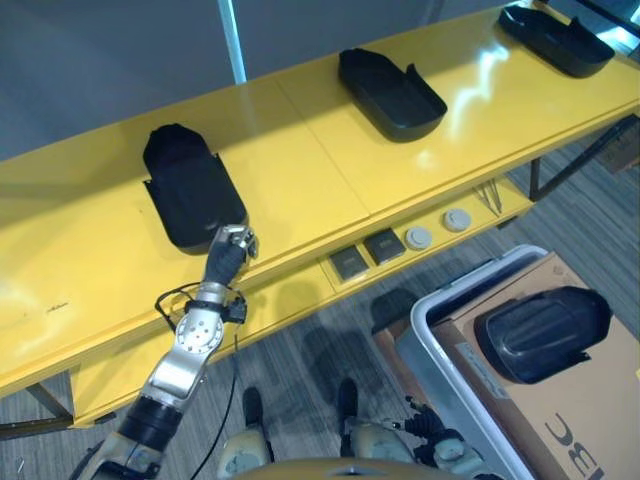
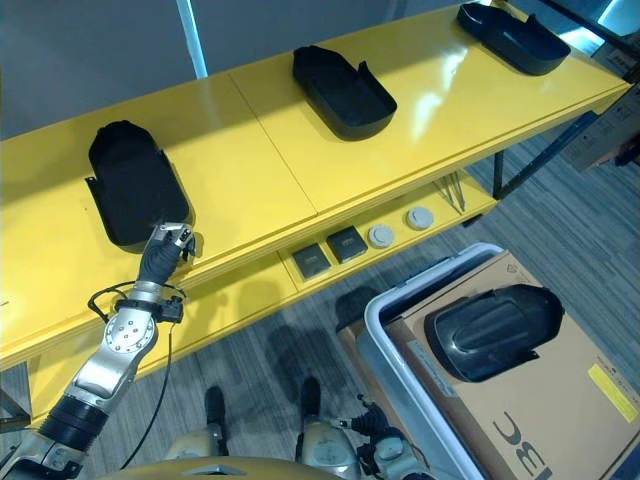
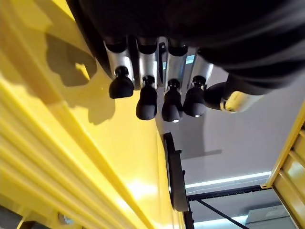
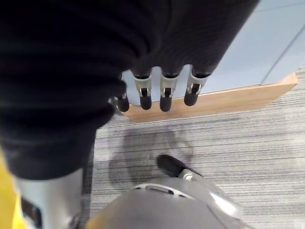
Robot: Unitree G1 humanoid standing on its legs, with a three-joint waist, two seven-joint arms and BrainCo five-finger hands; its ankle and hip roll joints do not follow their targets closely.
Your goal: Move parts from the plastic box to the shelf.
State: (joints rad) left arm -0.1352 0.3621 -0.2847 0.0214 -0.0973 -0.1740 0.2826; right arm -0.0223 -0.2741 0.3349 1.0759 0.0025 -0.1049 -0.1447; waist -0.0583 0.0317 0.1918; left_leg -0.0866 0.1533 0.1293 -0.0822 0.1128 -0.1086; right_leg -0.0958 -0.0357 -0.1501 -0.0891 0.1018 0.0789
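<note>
Three black parts (image 1: 190,186) sit on the yellow shelf (image 1: 300,150) already, one's waiting in the plastic box (image 1: 440,330); our left hand (image 1: 230,252) hovers by the nearest, fingers (image 3: 147,102) loose, holding nothing; we could bump it pulling away.

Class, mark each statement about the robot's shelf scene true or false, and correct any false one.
1. Three black parts lie on the yellow shelf. True: the near part, the middle part and the far part.
2. The plastic box is empty. False: a black part lies on cardboard in it.
3. The left hand holds a part. False: it is at the near part's edge, fingers relaxed, gripping nothing.
4. Two round discs sit on the lower shelf. True.
5. The right hand rests on the shelf. False: it hangs over carpet.
</note>
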